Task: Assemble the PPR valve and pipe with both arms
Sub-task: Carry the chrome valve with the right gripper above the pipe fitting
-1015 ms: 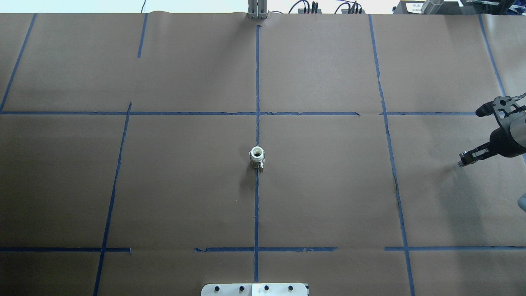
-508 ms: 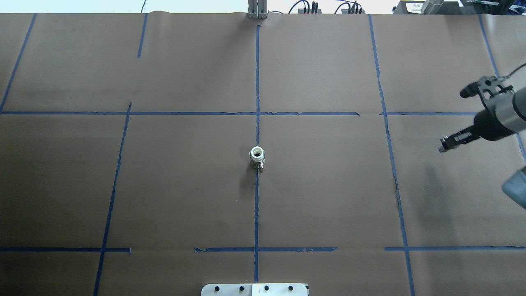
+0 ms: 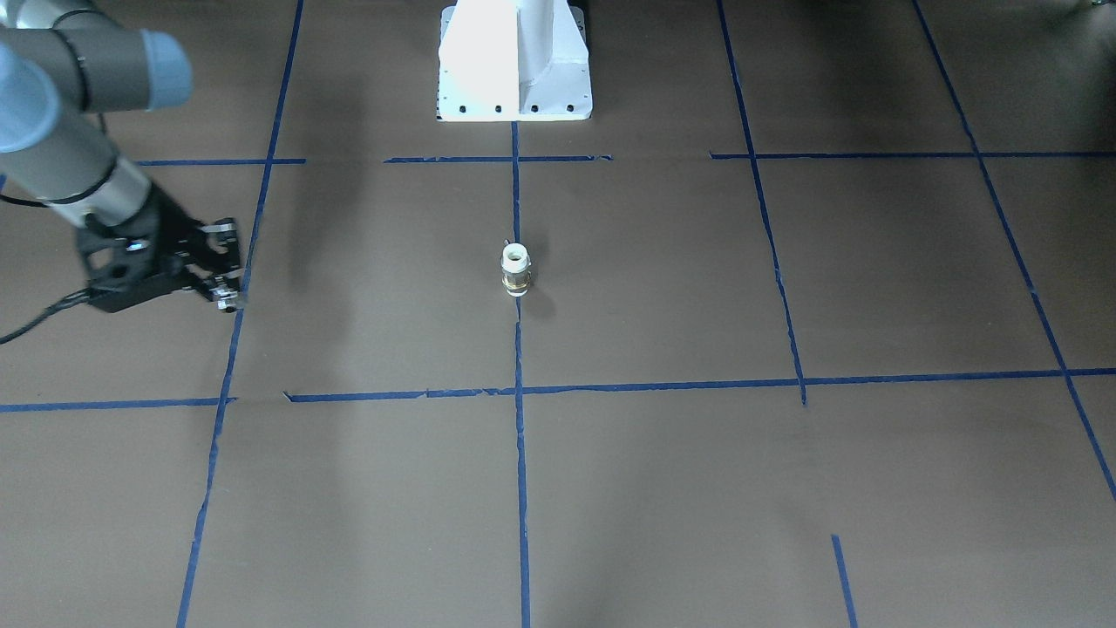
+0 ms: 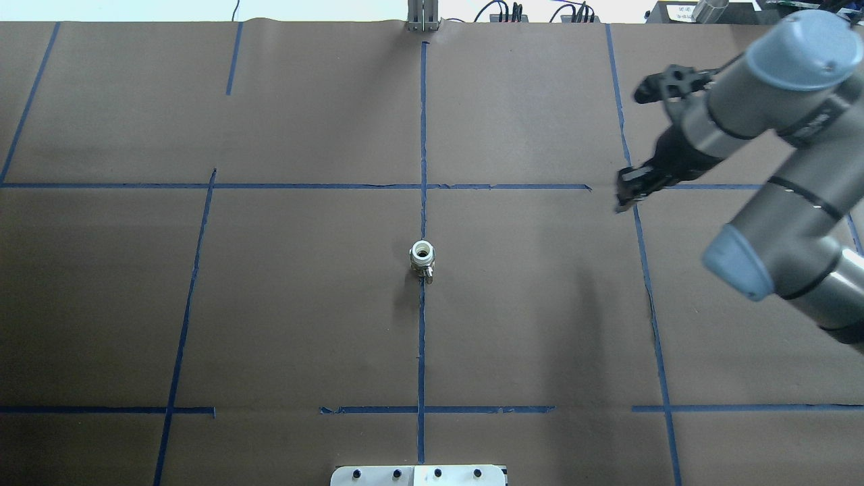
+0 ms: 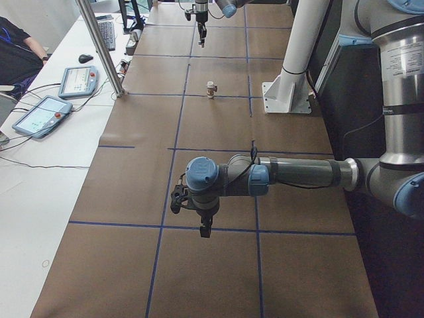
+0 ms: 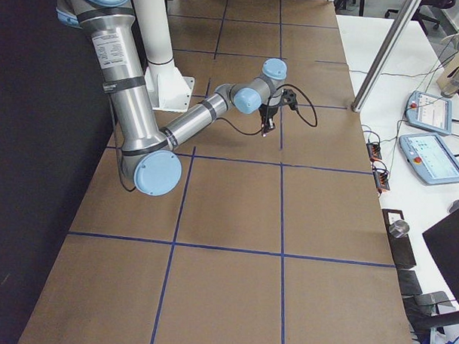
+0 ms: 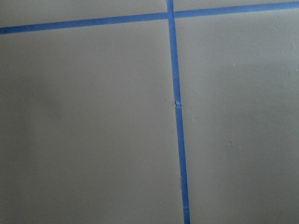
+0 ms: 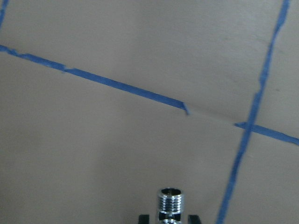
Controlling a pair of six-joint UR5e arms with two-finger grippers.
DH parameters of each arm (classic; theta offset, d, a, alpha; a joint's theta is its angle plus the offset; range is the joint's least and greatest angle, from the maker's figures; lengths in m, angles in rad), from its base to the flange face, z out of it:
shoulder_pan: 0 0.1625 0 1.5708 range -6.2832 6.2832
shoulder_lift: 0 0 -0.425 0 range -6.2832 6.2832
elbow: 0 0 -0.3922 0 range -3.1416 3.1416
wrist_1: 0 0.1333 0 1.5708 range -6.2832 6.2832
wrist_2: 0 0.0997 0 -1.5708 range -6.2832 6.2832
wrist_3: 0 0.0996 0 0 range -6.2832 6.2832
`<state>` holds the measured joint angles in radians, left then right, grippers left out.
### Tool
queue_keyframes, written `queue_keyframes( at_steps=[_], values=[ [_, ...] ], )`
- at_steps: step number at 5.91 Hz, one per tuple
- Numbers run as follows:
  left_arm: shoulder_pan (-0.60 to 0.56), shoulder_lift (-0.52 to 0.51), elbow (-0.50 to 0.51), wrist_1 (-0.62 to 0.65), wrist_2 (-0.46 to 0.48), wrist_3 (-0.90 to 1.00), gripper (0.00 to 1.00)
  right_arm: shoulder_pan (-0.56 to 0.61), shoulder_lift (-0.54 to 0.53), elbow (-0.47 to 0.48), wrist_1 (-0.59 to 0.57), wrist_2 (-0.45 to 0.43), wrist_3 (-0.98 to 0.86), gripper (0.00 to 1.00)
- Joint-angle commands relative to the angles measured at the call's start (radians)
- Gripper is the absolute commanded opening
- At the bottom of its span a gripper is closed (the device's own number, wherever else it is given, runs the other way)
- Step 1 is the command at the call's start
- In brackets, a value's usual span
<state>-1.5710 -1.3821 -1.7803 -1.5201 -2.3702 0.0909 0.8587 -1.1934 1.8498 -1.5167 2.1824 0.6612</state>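
One right arm point(image 4: 763, 115) outstretched over the table point(image 4: 270, 304), jaws clenched on the pipe point(image 8: 171, 201); left jaws' state indiscernible.

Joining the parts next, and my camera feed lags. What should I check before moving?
1. Chrome fitting held by right gripper: ok, clamped.
2. Valve standing upright: ok.
3. Valve held by left gripper: not ok, it stands alone, untouched.
4. Left gripper open or shut: cannot tell.
5. Right gripper near valve: not ok, well off to the side.
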Motion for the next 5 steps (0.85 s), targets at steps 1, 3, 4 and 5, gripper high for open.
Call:
queue_keyframes(
  at_steps=[1, 3, 4, 5],
  values=[
    [0.0, -0.002, -0.001, -0.006, -0.001, -0.006, 1.0, -0.142, 0.236, -0.009, -0.14, -0.106, 0.147, 0.0],
    [0.0, -0.002, 0.001, -0.005, -0.004, -0.006, 1.0, -0.272, 0.363, -0.015, -0.214, -0.238, 0.263, 0.0],
    [0.0, -0.002, 0.002, -0.005, -0.006, -0.006, 1.0, -0.303, 0.442, -0.094, -0.215, -0.287, 0.35, 0.0],
    [0.0, -0.002, 0.004, -0.006, -0.006, -0.006, 1.0, -0.313, 0.504, -0.174, -0.215, -0.3, 0.441, 0.0]
  ],
)
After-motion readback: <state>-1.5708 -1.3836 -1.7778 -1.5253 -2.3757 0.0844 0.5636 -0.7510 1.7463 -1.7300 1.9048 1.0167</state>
